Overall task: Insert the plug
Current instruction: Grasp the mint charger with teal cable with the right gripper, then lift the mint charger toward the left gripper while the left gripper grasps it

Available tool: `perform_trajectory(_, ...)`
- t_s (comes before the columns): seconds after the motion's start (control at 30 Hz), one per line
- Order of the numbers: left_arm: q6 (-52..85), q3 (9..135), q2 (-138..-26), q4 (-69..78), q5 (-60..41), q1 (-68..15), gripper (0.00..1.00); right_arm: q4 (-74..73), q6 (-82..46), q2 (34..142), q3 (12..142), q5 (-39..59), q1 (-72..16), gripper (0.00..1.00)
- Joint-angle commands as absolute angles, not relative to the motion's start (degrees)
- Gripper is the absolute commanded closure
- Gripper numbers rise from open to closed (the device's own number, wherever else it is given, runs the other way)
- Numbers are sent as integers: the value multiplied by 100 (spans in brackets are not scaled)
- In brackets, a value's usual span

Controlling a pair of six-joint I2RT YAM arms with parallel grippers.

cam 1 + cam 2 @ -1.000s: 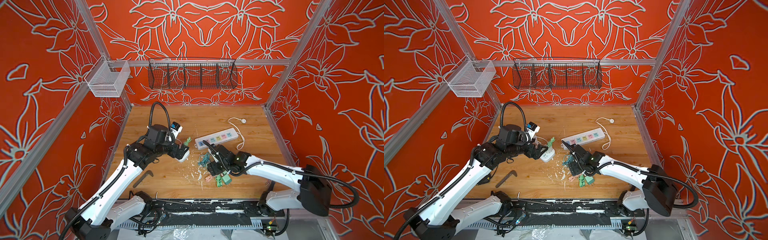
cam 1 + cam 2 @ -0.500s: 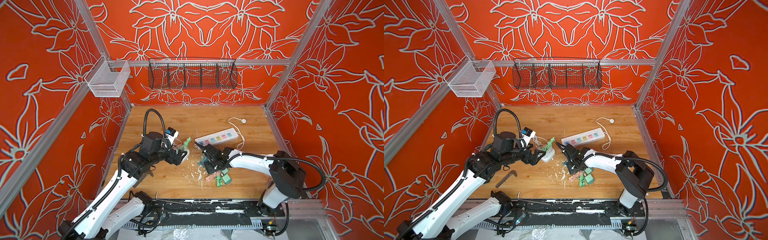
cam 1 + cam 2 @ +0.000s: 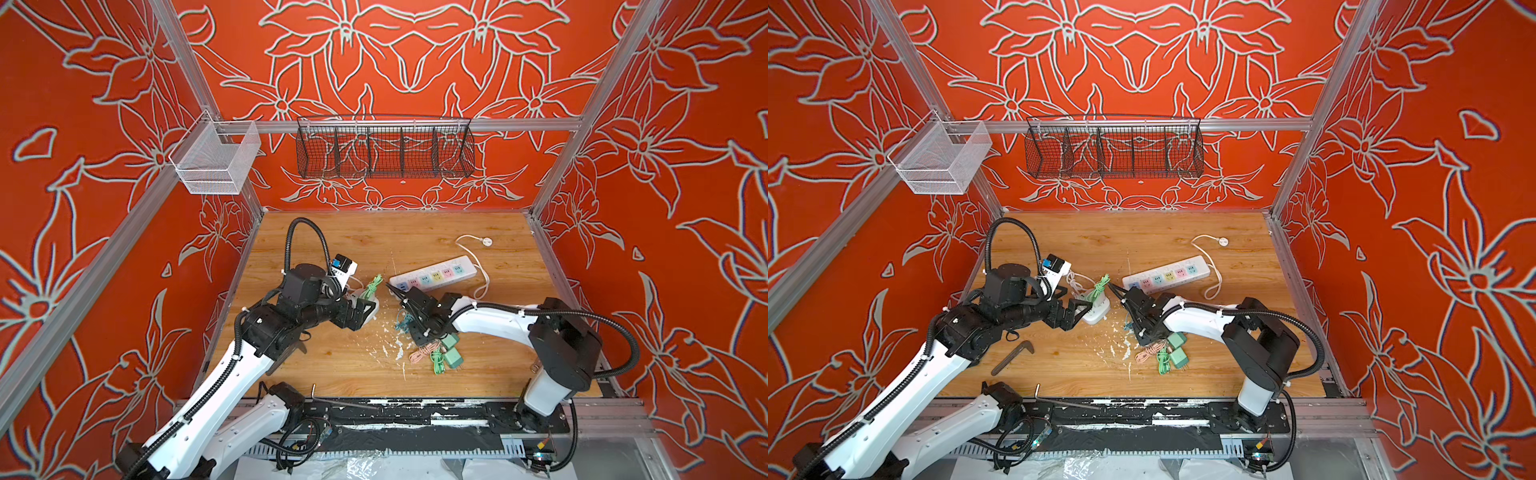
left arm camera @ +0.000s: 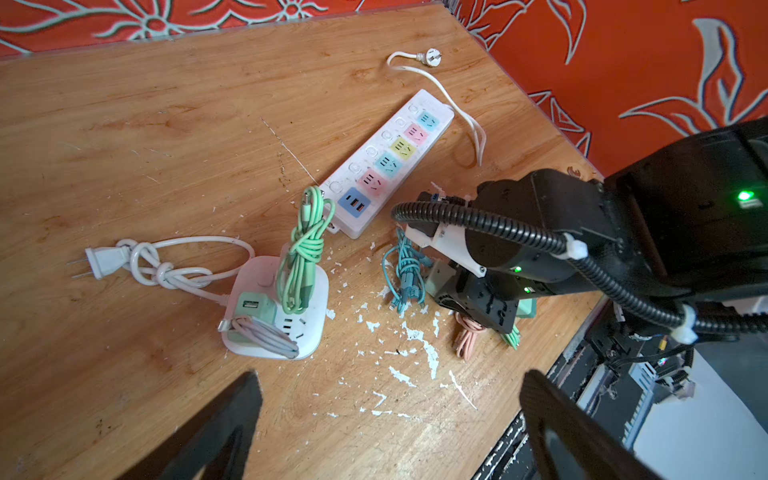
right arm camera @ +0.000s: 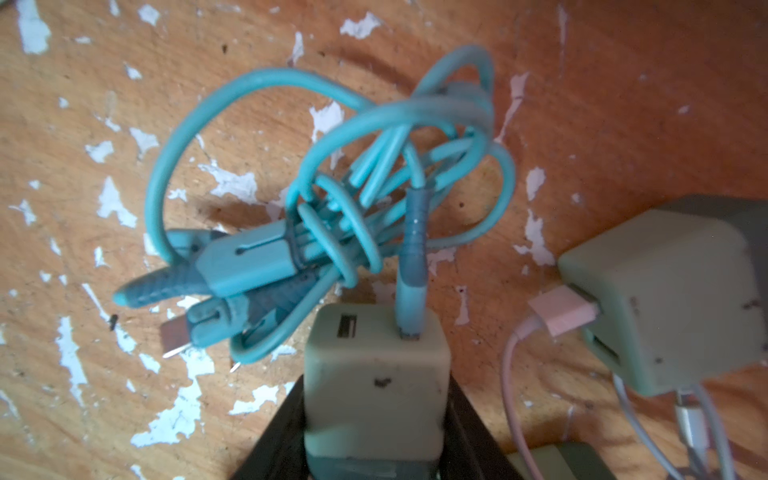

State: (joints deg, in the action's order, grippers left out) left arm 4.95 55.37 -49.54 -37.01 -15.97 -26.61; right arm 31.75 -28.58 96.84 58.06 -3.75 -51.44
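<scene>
A small pale cube-shaped charger plug (image 5: 376,374) sits between the black jaws of the right gripper (image 5: 374,415), which press against its two sides in the right wrist view. Whether it rests on the tabletop (image 3: 415,241) or is raised cannot be told. A tangled teal cable (image 5: 332,199) is plugged into one of its two ports and lies bunched on the wood beside it. Just next to it lies a second charger (image 5: 665,316) with a pink cable (image 5: 561,316) in it. In both top views this spot is near the blue end of a white power strip (image 3: 434,275) with coloured sockets. Further left stands a white socket block (image 4: 276,307) with a green cable (image 4: 305,249) on top. The left gripper (image 4: 388,378) hangs over it, jaws spread wide and holding nothing.
</scene>
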Motion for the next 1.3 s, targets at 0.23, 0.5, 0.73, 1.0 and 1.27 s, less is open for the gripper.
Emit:
perform_trajectory(0.23,738,5606,-5153,-3587,-2964,-2637,3,2648,-2414,8345,5594,-408,-5125,71)
perform_trajectory(0.5,1113,5506,-5347,-3044,-4506,-2649,1,1720,-1623,7129,5193,-81,-5179,73)
perform_trajectory(0.73,1318,5530,-5605,-2795,-4741,-2719,7,939,-1248,6195,4788,174,-5261,73)
perform_trajectory(1.0,1434,5736,-6215,-2526,-4535,-3099,17,522,-885,5802,4650,24,-5644,74)
perform_trajectory(1.27,1516,5939,-6456,-2505,-3921,-3208,41,309,-488,5765,4629,-750,-6284,75)
